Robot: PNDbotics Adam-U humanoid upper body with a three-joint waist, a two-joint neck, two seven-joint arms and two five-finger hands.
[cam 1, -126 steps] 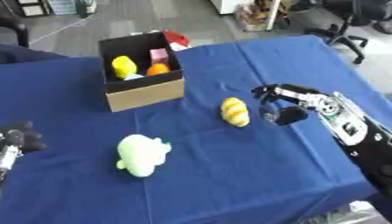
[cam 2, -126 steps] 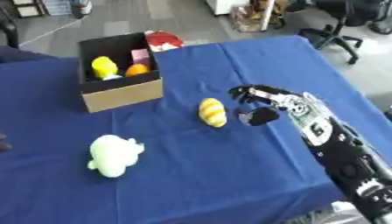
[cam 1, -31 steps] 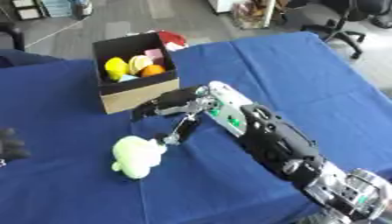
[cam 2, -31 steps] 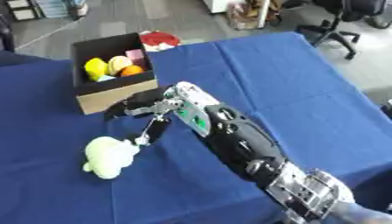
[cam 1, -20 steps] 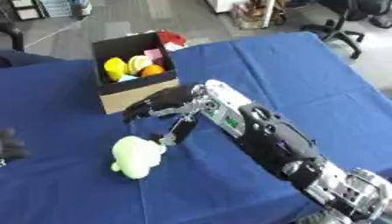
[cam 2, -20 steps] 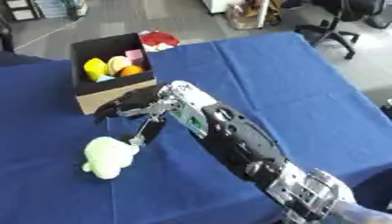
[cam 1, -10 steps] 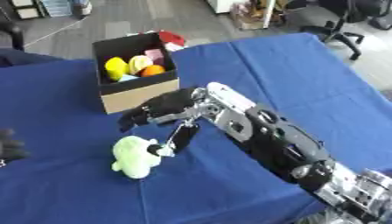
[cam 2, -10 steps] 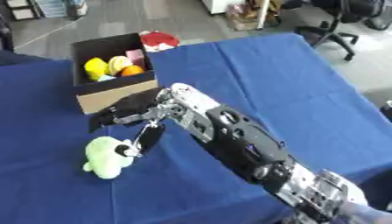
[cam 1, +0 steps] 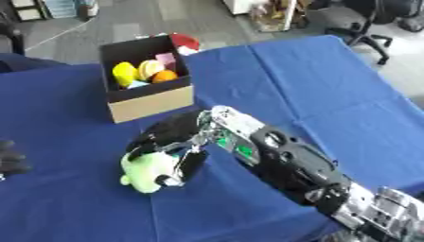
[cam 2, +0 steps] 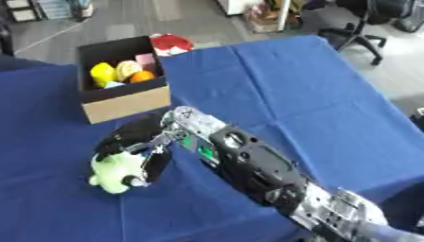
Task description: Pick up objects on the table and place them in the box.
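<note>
Left eye view: right robot hand (cam 1: 170, 146) on the green toy (cam 1: 147, 169).
Its fingers curl round the toy, which lies on the blue counter (cam 1: 314, 90) just in front of the box (cam 1: 149, 101). Left robot hand (cam 1: 10, 158) rests at the left edge, fingers unclear.

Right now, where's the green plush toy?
The green plush toy lies low on the table's left, just in front of the box, under the right hand.
</note>
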